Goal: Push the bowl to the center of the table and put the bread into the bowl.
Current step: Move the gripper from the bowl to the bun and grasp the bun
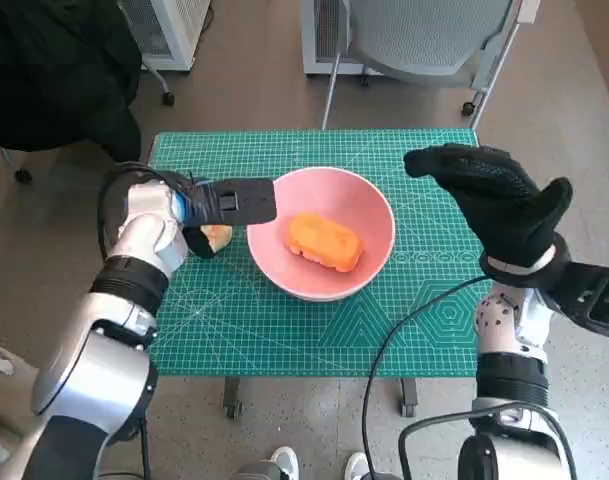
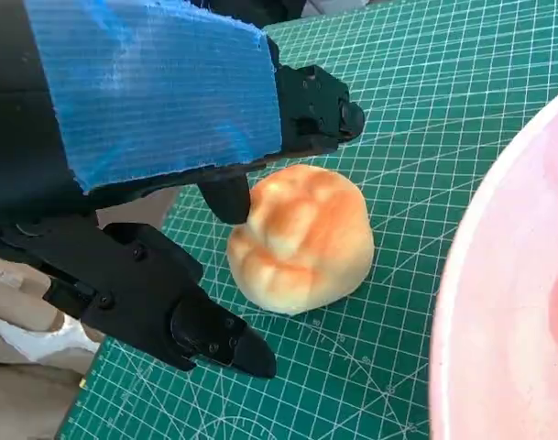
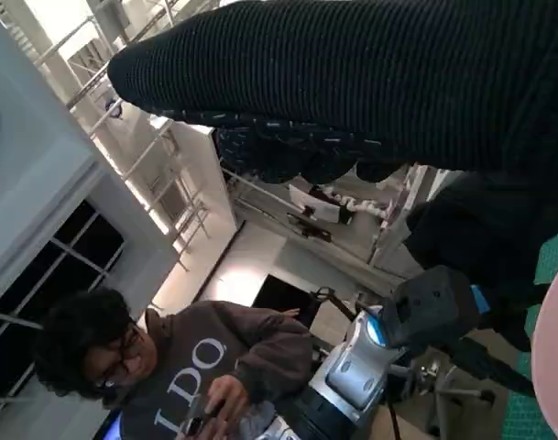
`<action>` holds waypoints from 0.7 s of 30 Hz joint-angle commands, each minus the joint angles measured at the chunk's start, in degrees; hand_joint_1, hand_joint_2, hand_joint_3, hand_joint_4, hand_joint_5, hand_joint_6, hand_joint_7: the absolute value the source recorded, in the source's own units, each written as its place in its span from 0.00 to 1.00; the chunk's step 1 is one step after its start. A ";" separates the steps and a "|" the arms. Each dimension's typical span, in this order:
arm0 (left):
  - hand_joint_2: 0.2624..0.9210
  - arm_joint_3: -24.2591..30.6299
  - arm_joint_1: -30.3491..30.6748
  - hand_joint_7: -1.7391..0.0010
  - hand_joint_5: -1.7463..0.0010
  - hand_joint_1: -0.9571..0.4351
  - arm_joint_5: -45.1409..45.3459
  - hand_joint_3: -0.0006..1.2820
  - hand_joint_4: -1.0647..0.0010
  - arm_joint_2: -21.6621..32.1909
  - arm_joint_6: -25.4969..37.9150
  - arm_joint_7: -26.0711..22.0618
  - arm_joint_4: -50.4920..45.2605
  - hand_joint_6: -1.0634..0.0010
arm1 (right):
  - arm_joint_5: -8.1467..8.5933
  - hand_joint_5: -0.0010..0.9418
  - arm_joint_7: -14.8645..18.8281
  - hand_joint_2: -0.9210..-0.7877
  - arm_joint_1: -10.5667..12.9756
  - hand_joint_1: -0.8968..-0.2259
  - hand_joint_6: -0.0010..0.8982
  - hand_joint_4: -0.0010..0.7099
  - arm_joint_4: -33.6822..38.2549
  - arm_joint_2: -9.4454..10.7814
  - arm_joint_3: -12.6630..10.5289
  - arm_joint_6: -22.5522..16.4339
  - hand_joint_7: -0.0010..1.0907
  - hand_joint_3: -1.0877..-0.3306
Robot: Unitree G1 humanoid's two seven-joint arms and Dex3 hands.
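Our left hand (image 1: 219, 205) hangs low over the green mat (image 1: 284, 320), fingers (image 2: 205, 330) spread wide and holding nothing, straddling a small round bun (image 2: 300, 238) that lies on the mat; one fingertip seems to touch the bun's top, though we cannot be sure. Just beside hand and bun stands the pink bowl (image 1: 369, 205), near the middle of the desk (image 1: 189, 365), with an orange loaf of bread (image 1: 325, 241) inside. Our right hand (image 1: 499, 200) hovers high off to the right of the bowl, gloved fingers apart, empty. In the right wrist view a person (image 3: 196, 376) in a dark sweatshirt sits behind.
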 commanded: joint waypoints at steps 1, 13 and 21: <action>0.67 0.36 1.13 1.00 0.12 0.55 -1.15 0.01 0.92 -0.85 -0.39 1.42 1.46 0.88 | -0.27 0.00 0.07 0.00 1.35 0.37 0.26 0.25 0.10 -0.41 0.10 0.80 0.00 0.55; 0.79 -1.53 2.21 0.93 0.14 0.63 -0.33 0.02 0.83 -1.37 -1.70 6.20 3.89 0.59 | -0.12 0.00 -0.12 0.00 1.87 0.38 0.26 0.25 -1.65 -0.68 0.26 2.47 0.00 0.57; 0.95 -2.23 2.60 0.42 0.01 0.50 0.10 0.06 0.57 -2.12 0.34 11.13 4.25 0.40 | -0.24 0.00 -0.08 0.00 1.95 0.38 0.26 0.25 -2.16 -0.59 0.36 2.63 0.00 0.57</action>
